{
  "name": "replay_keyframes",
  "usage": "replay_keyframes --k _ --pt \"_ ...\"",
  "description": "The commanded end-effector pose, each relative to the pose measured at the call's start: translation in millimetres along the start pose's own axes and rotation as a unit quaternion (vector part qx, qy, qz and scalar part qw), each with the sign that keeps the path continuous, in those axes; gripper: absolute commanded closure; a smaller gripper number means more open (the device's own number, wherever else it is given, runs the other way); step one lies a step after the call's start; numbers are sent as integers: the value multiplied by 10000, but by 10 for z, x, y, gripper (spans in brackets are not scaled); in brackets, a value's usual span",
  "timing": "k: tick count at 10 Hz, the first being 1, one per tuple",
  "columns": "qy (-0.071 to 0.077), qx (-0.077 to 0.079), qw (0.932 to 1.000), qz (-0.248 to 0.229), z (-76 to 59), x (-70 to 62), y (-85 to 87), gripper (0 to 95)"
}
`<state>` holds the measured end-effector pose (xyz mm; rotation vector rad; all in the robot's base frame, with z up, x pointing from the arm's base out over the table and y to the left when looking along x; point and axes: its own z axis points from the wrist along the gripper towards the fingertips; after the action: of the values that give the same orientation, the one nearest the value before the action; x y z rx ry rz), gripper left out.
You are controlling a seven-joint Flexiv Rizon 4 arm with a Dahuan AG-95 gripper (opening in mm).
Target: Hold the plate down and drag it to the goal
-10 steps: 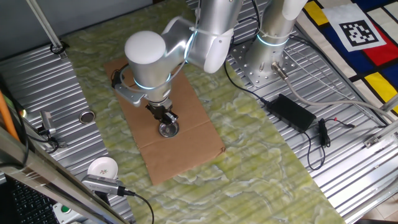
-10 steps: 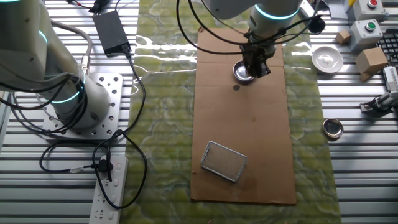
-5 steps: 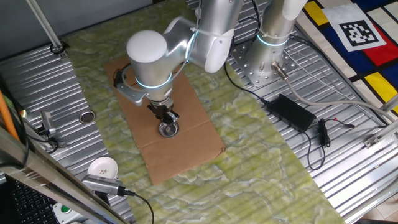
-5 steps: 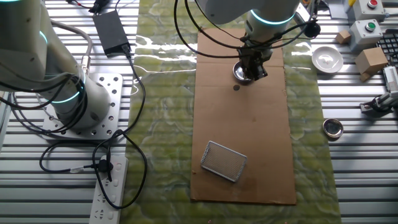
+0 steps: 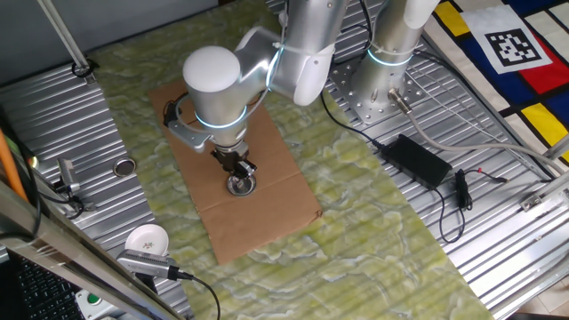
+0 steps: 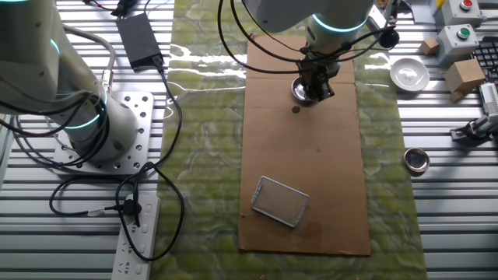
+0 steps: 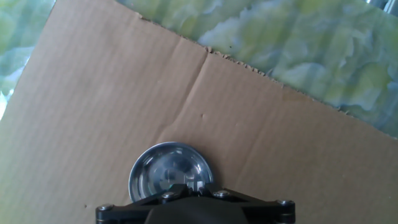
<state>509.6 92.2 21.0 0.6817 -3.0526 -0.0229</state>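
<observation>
The plate (image 7: 171,171) is seen on the cardboard (image 7: 112,93) near its fold, directly under the gripper (image 5: 238,169), which is pointed straight down from a bent arm. The fingers are closed; nothing is gripped. Downward pressure should be kept steady and centred so the plate is not slipped from under the tip during dragging.

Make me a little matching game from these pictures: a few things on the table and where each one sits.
Things:
1. plate
2. mesh tray
3. white bowl
4. black power brick

Places:
A. on the ribbed metal, beside a tan box
B. on the cardboard, far end from the arm
C. on the cardboard, right under the gripper
D. on the ribbed metal, at the green mat's edge

Pairs: 1-C, 2-B, 3-A, 4-D
</observation>
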Motion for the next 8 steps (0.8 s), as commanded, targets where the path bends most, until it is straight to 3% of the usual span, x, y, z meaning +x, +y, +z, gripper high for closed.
replay_keyframes --k 1,8 --pt "-5 16 10000 -29 -2 8 -3 950" --pt "60 166 9995 -260 22 89 -4 950"
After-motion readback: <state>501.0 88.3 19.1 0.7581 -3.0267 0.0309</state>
